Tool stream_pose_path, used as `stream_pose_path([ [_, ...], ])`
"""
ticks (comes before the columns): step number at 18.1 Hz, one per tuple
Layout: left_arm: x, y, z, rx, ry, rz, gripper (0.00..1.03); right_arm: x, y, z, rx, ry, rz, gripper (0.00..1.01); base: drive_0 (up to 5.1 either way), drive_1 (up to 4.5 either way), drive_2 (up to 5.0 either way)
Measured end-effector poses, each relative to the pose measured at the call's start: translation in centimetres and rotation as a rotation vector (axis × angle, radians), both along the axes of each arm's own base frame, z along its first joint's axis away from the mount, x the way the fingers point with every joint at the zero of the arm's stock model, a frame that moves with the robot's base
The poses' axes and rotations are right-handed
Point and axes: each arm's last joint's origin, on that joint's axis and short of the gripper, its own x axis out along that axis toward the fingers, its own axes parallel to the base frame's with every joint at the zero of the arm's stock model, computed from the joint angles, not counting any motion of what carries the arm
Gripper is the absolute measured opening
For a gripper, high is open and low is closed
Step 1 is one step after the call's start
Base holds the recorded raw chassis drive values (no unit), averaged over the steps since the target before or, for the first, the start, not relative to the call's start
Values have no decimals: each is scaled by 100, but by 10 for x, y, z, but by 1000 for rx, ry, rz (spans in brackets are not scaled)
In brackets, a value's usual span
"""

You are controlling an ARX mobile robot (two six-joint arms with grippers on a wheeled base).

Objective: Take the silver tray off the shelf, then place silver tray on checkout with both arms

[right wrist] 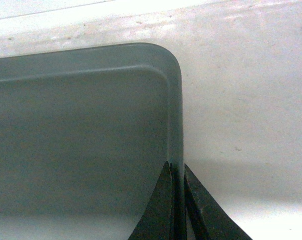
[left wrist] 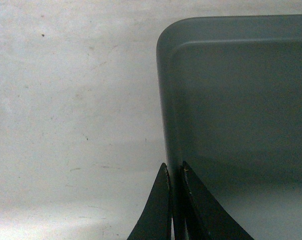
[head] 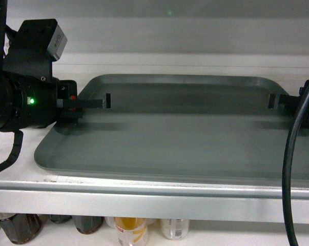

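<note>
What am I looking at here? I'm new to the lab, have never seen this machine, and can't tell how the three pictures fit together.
It is a two-armed robot, photographed at one moment by three of its own cameras. The head view looks forward at a white shelf carrying a wide silver tray, with bottles and cans on a lower level. The left gripper reaches in from the left, the right gripper from the right. The other two pictures come from cameras on the wrists. Each looks along its thin black fingers, which pinch the tray's raised side rim, one finger inside and one outside. The tray seems to rest on the shelf.
</note>
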Motion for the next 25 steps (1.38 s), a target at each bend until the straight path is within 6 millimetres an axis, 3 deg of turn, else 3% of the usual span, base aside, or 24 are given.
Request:
stream_pose_path([
  [11, -26, -1, 18, 48, -29, -7, 3, -28, 3, 38, -19, -77, 2, 3, 0, 0, 0],
  [13, -44, 5, 52, 30, -91, 4, 3, -45, 10, 62, -18, -122, 12, 3, 0, 0, 0],
  [14, -53, 8, 64, 28, -105, 8, 3, -52, 13, 65, -17, -94, 6, 3, 0, 0, 0],
  [19, -58, 9, 55, 50, 8, -6, 3, -57, 14, 66, -43, 29, 4, 3, 0, 0, 0],
  [25, -58, 6, 53, 47, 10, -7, 3, -57, 14, 66, -52, 31, -5, 3, 0, 0, 0],
])
